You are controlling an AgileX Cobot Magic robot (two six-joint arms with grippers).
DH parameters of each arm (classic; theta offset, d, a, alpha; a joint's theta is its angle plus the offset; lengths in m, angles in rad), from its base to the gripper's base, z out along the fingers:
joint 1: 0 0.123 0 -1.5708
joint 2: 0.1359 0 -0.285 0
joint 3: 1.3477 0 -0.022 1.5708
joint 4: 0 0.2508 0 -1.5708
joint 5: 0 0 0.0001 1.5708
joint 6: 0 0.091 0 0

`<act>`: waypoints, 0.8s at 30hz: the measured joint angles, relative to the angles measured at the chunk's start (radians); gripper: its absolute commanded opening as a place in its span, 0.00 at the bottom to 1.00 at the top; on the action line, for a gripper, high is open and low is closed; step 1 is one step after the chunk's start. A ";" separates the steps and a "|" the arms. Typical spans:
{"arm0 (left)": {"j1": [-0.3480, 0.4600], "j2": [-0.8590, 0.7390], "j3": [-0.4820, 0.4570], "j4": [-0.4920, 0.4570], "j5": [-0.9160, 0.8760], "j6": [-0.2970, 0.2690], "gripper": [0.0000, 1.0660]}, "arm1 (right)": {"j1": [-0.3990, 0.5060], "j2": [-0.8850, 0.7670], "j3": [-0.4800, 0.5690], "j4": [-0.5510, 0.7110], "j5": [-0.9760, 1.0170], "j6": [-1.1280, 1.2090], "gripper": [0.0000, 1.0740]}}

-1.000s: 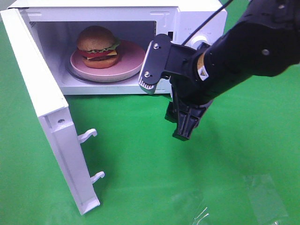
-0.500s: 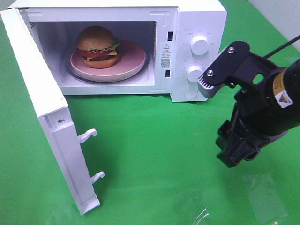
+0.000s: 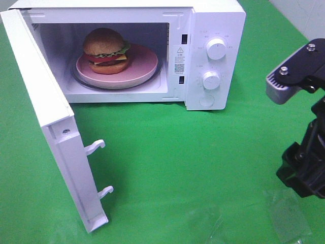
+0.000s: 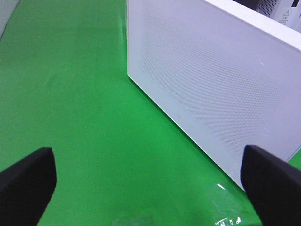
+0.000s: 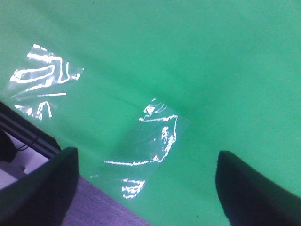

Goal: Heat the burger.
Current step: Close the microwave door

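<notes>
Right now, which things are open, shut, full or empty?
microwave door, swung wide open
pink plate, inside the microwave
burger, sitting on the pink plate
left claw, open and empty
right claw, open and empty

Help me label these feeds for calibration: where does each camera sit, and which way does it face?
Exterior high: sits high in front, looking down at the microwave, its open door and the burger inside; the right arm shows at the right edge.
Left wrist: on the left arm, facing the door's outer face; the left gripper, open, frames it.
Right wrist: on the right arm, looking down at the green cloth and a clear plastic sheet; the right gripper, open, shows.
Shared: exterior and left wrist both see the door.
</notes>
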 measured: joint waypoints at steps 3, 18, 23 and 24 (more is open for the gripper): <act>0.000 0.000 0.000 0.000 0.000 0.000 0.94 | 0.000 -0.028 0.000 0.012 0.033 0.000 0.71; 0.000 0.000 0.000 0.000 0.000 0.000 0.94 | -0.238 -0.344 0.048 0.068 0.157 -0.025 0.71; 0.000 0.000 0.000 0.000 0.000 0.000 0.94 | -0.348 -0.484 0.106 0.082 0.158 -0.036 0.71; 0.000 0.000 0.000 0.000 0.000 0.000 0.94 | -0.348 -0.484 0.106 0.082 0.158 -0.036 0.71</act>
